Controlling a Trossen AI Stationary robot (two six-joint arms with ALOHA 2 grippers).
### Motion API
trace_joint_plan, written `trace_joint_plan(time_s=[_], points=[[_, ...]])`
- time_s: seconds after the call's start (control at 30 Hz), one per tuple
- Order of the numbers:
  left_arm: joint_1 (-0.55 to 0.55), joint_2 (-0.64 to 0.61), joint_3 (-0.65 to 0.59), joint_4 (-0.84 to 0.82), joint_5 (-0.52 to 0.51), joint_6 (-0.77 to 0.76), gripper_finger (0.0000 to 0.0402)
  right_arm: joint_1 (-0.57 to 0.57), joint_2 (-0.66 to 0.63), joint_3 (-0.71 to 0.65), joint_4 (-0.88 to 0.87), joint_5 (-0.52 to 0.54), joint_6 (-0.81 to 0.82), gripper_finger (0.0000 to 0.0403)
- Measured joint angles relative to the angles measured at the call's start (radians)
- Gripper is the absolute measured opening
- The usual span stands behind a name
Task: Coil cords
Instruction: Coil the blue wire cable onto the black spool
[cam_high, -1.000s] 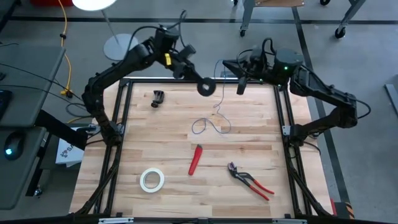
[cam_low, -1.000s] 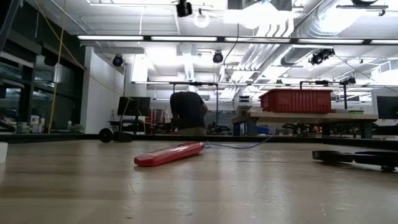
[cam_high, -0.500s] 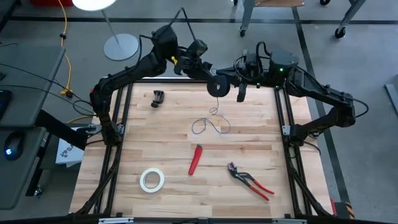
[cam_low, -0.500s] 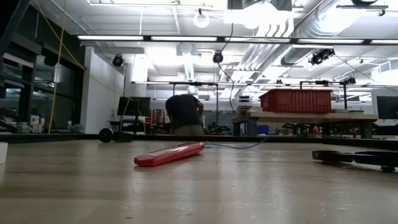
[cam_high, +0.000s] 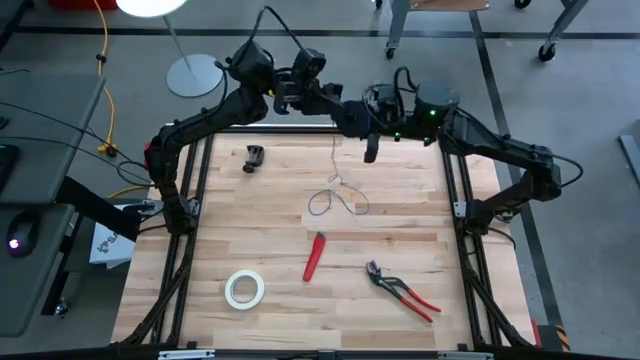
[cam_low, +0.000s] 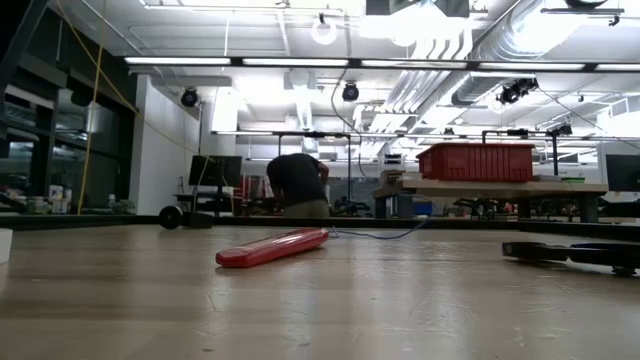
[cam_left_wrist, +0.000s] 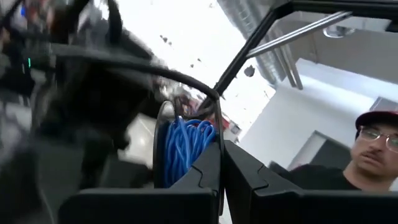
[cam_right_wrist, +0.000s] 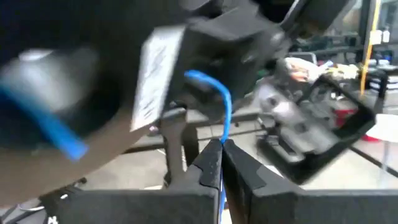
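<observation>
Winding thin blue wire (cam_high: 338, 195) onto black spool (cam_high: 349, 118). Left gripper (cam_left_wrist: 221, 168) fingers clamped on spool, high over table's far edge. Right gripper (cam_right_wrist: 221, 158) fingers pinched on wire beside spool. Loose loops lying mid-table. Next probably: another turn, wire kept tight.

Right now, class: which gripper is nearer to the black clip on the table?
Left. The left gripper is up at the far edge beyond the black clip; the right gripper is farther across.

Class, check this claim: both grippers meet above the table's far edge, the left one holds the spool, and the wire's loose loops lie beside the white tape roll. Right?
One error: the wire loops lie mid-table, well apart from the tape roll near the front, as the high view shows. The left gripper does hold the spool.
</observation>
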Motion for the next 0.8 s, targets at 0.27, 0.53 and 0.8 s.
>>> trace_joint_plan(time_s=[0.27,0.53,0.8], points=[[0.067,-0.002,0.0,0.246,-0.058,0.043,0.0001,0.045,0.01,0.0,0.037,-0.009,-0.045,0.0],[0.135,-0.005,0.0,0.279,-0.098,0.047,0.0001,0.043,0.012,0.001,-0.038,0.066,0.023,0.0036],[0.179,-0.007,0.001,0.309,-0.083,0.077,0.0001,0.064,0.014,0.0,-0.168,0.272,-0.035,0.017]])
